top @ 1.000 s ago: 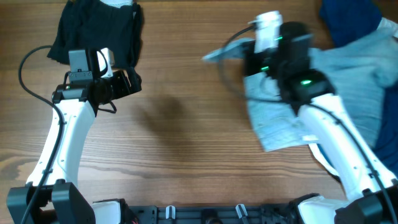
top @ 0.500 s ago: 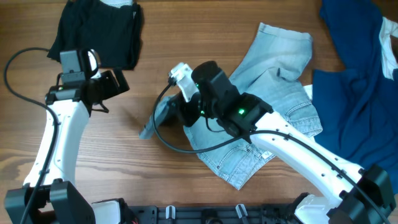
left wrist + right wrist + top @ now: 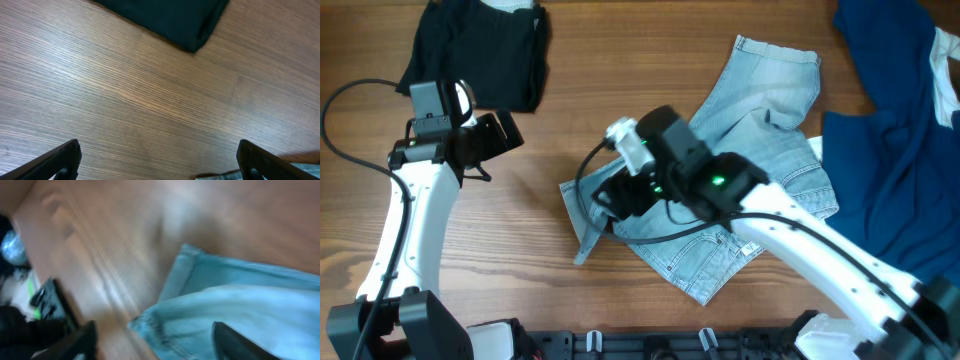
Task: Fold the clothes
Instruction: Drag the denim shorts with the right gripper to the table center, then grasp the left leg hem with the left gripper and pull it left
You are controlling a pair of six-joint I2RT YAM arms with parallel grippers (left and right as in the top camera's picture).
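Denim shorts lie rumpled mid-desk, nearer the right edge. My right gripper straddles their hem, jaws apart (blurry view), apparently gripping nothing. My left gripper gapes empty. I judge we're still spreading out; next, pinch and flatten.

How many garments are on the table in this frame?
3: a black garment top left, faded light-blue denim shorts at centre, a dark navy garment far right; more may lie beyond the edge.

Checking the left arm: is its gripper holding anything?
No, the left gripper is open, with only the table showing between its fingers.
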